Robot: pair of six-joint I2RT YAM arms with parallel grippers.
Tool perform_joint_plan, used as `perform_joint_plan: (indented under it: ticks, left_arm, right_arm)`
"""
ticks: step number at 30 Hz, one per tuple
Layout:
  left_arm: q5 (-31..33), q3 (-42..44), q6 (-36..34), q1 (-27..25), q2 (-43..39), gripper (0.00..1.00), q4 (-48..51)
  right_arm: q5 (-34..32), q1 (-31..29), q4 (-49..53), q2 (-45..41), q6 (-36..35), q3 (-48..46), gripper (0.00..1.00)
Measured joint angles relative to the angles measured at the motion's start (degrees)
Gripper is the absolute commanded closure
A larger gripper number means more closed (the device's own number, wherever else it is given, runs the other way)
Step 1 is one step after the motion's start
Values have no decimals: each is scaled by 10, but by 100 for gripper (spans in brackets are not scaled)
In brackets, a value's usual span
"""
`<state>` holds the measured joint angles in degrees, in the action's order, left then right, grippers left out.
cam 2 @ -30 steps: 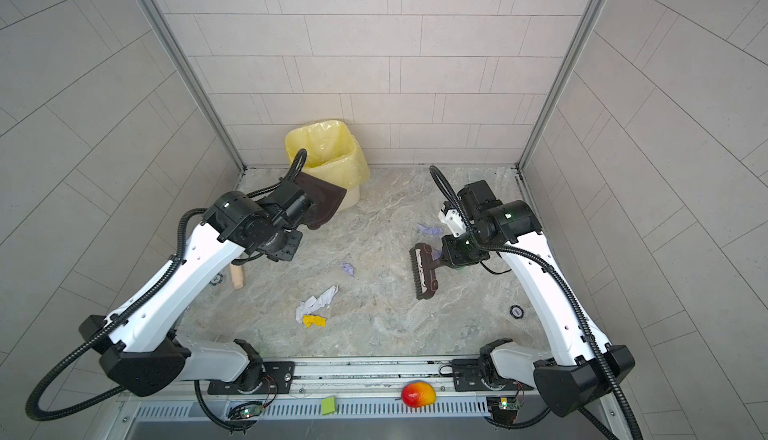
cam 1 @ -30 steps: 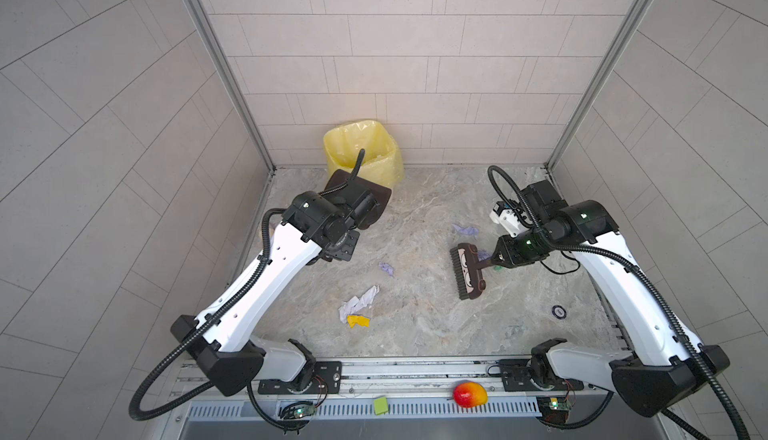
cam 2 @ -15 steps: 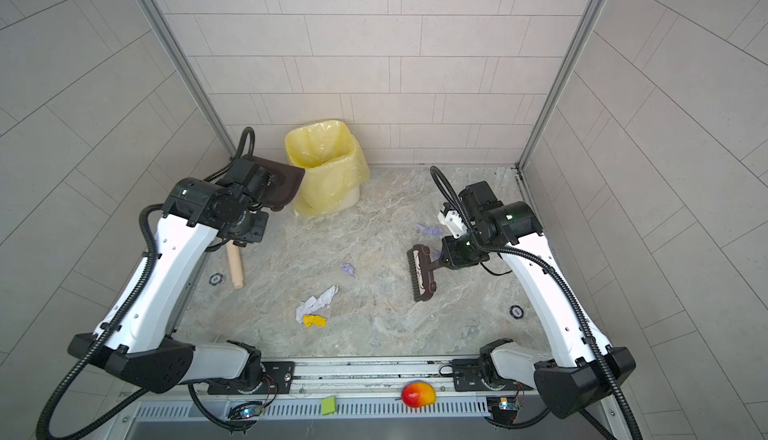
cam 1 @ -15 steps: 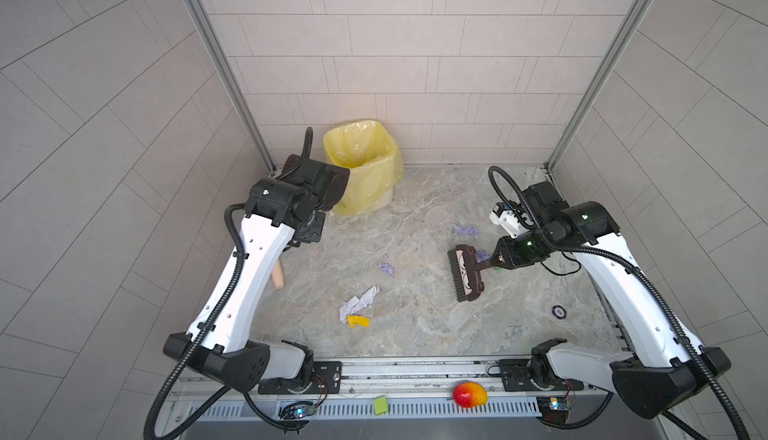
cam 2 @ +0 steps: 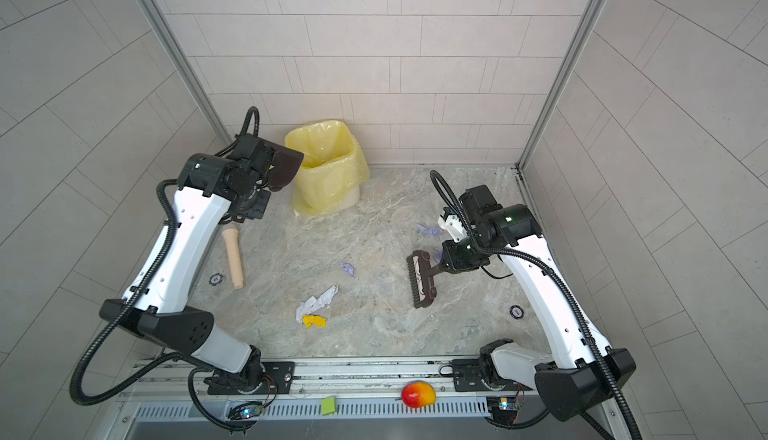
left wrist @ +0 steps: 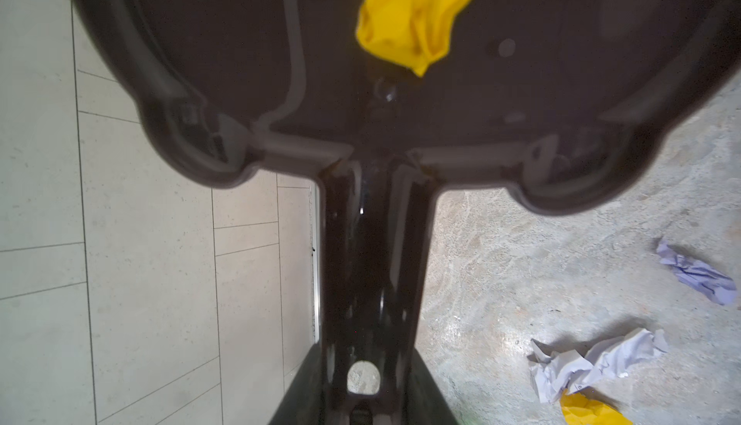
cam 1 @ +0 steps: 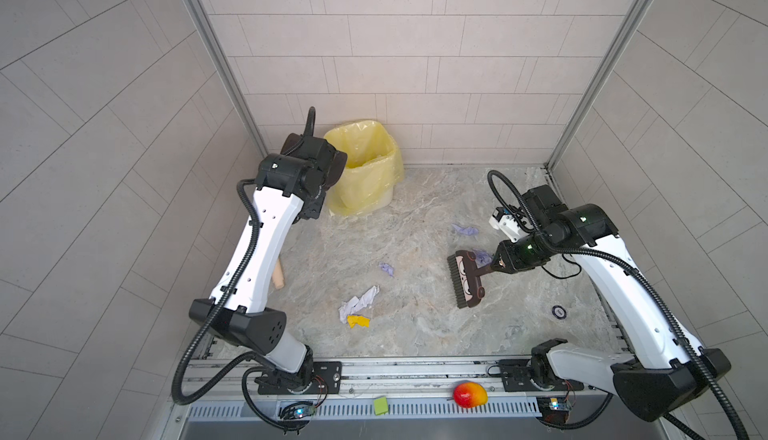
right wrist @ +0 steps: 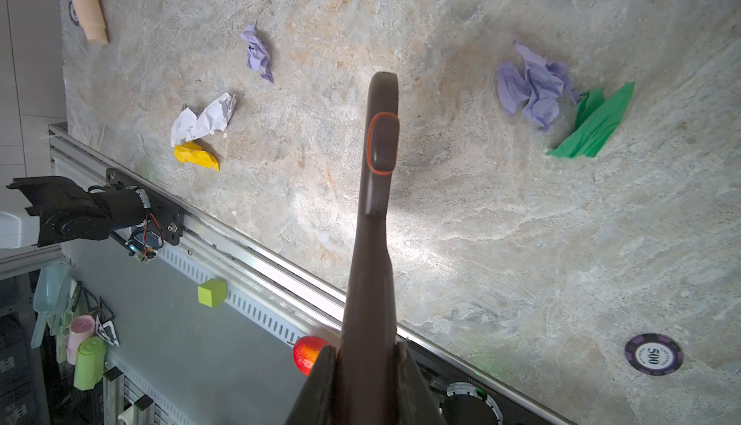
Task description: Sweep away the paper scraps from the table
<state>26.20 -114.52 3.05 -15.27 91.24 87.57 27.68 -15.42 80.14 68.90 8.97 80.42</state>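
Left wrist view: dark brown plastic dustpan (left wrist: 240,62) blurred and cut by the picture's edge, as is the crumpled yellow paper scrap (left wrist: 413,14) in it. In a top view, the left arm (cam 1: 266,251) hides most of the beige cylindrical rod (cam 1: 279,278). Right wrist view: brown hand brush (right wrist: 373,242) covers part of the red-yellow mango (right wrist: 305,353).

You have bright, even light with soft shadows in both top views. The left wrist view blurs the close dustpan (left wrist: 200,62); the right shows glare on the bench (right wrist: 421,218).

The purple poker chip (right wrist: 653,354) bears "500" at its centre; its small ring lettering is unreadable.
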Motion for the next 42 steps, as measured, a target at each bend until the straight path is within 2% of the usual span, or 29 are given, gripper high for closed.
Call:
perform_joint_plan:
  ticks: [12,19,26,33,39,42]
  left_arm:
    - [46,-142,-61,10,129,100,-18]
    - [89,-182,-99,10,201,100,-27]
    - [157,-190,-158,-1,216,100,-60]
    - [258,-173,-286,-43,220,100,-144]
    - [340,-142,-443,-71,234,100,-271]
    - [372,-94,-528,-77,233,100,-359]
  right_arm:
    - [8,0,15,-14,1,0,100]
    - [8,0,27,-15,3,0,100]
    - [8,0,38,-7,2,9,100]
    - [8,0,54,12,0,42,100]
    - [7,1,64,13,-1,52,100]
    - [6,1,69,12,-1,52,100]
